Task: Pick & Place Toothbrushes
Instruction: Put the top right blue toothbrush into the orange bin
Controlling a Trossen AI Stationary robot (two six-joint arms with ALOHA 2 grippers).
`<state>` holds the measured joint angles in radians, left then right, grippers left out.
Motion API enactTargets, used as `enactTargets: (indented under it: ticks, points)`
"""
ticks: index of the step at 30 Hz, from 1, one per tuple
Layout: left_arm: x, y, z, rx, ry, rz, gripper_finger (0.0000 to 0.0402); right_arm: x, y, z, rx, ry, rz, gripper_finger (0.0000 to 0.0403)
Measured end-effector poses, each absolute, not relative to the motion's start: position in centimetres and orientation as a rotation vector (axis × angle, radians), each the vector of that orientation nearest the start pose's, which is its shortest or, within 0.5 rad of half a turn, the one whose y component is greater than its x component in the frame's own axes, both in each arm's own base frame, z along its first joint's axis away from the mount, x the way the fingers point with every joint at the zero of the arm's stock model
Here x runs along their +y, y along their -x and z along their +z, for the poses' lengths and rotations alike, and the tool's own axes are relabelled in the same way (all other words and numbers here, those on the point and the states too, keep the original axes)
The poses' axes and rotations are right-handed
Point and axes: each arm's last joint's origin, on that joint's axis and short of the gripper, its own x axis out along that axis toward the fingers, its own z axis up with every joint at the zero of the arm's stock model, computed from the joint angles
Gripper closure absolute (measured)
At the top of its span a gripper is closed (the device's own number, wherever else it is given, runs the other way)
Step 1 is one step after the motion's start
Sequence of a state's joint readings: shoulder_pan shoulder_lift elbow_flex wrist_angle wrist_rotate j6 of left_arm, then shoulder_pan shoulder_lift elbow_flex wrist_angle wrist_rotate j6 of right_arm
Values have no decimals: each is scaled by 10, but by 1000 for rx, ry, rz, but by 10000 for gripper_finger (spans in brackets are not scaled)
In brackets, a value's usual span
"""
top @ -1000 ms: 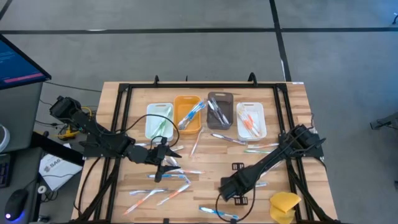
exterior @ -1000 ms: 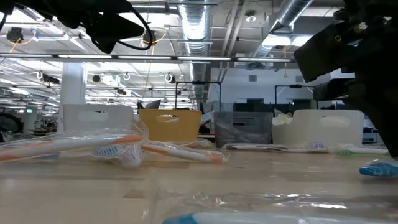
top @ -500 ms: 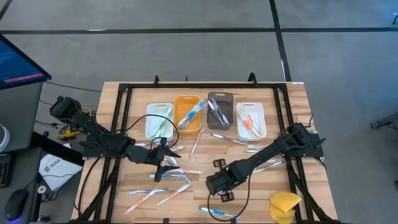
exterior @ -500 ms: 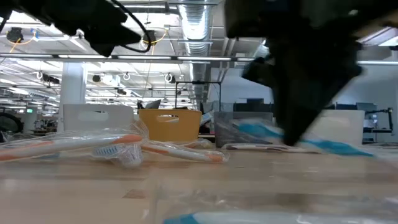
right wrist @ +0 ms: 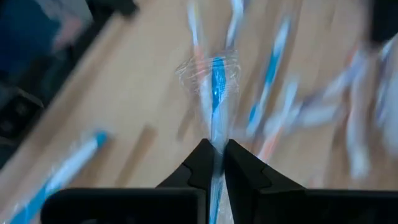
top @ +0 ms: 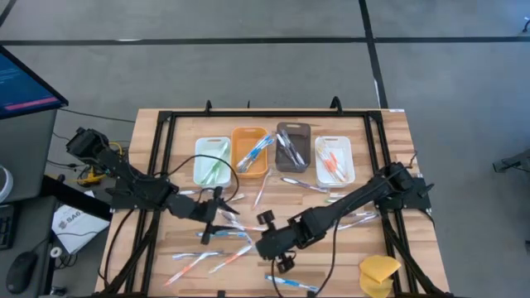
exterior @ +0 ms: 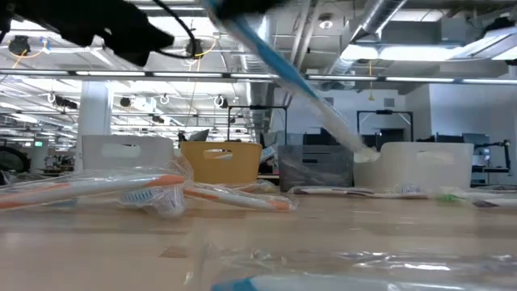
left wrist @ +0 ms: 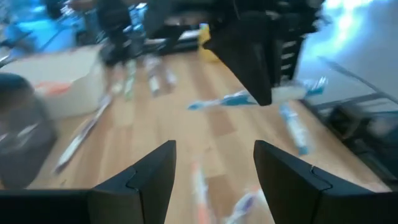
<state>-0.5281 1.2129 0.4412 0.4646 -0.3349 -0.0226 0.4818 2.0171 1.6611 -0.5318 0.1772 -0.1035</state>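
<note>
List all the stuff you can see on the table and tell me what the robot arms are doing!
Bins: four in a row at the table's far side; pale green, orange, grey, white; each holds toothbrushes.
Loose toothbrushes: many, wrapped, blue, orange and white, scattered over the wooden table.
Yellow sponge: one, near right corner.
Held toothbrush: one, blue, in clear wrap.
Left gripper: open, above the loose toothbrushes left of centre.
Right gripper: shut on the held toothbrush, mid-table.

Two black jointed arms, loose black cables looping off them (yellow wire by the left arm's base), black wedge-shaped fingers
</note>
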Motion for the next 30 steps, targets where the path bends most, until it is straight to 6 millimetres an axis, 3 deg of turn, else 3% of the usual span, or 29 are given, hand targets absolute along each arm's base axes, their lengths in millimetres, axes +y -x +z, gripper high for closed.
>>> enactTargets:
  ticks: [8,16,30]
  points:
    - [-117,-208,202,194,-154,-320,192,207,-408,272,647,485,375,384]
    - [-117,-210,212,81,-221,-319,192,197,-420,281,547,508,352,383]
    - [-116,-211,212,75,-226,-316,192,192,-433,300,339,603,202,384]
